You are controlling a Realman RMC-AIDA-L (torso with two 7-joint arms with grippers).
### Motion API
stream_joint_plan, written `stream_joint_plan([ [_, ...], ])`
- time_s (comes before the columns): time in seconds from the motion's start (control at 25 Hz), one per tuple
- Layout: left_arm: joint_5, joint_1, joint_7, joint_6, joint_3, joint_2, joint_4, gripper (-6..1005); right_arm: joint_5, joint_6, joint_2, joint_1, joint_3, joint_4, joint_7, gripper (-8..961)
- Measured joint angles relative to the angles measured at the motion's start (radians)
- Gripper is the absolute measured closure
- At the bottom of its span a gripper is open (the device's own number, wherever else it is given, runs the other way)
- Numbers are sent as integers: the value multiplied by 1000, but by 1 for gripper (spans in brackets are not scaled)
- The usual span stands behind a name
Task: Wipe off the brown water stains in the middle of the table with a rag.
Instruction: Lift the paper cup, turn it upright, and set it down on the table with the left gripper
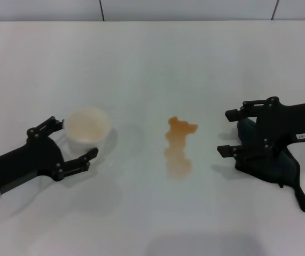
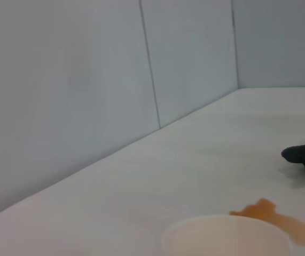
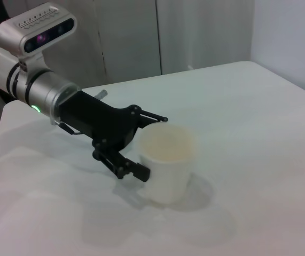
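1. The stains (image 1: 178, 146) lay mid-table (image 1: 141, 64), well left of the right gripper (image 1: 228, 133).
2. The right gripper, jaws wide, hovered over the rag (image 1: 272, 165) at the table's right.
3. The left gripper (image 1: 77, 140) stood wide around the cup (image 1: 88, 129).

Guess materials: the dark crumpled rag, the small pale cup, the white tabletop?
Dark grey-black rag: soft woven cloth by its limp folds and trailing corner. Small translucent cup: probably thin plastic, since light passes through its wall; could be waxed paper. White table: smooth, faintly glossy laminate or coated board, judging by soft reflections.
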Motion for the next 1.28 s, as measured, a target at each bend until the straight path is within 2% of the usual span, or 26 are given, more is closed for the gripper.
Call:
stream_joint_plan([
  [0.12, 0, 28, -12, 14, 0, -1, 26, 133, 0, 1, 0, -1, -7, -10, 10, 161],
  [0.24, 0, 40, -17, 19, 0, 0, 30, 105, 0, 3, 0, -2, -15, -15, 17, 161],
  [0.6, 41, 67, -94, 22, -3, 4, 90, 105, 7, 7, 0, -3, -21, -17, 18, 162],
  [0.96, 101, 43, -142, -1, -9, 5, 92, 105, 7, 16, 0, 3, -21, -17, 17, 162],
  [1.28, 158, 61, -197, 8, -3, 3, 143, 105, 6, 20, 0, 3, -21, -13, 17, 163],
])
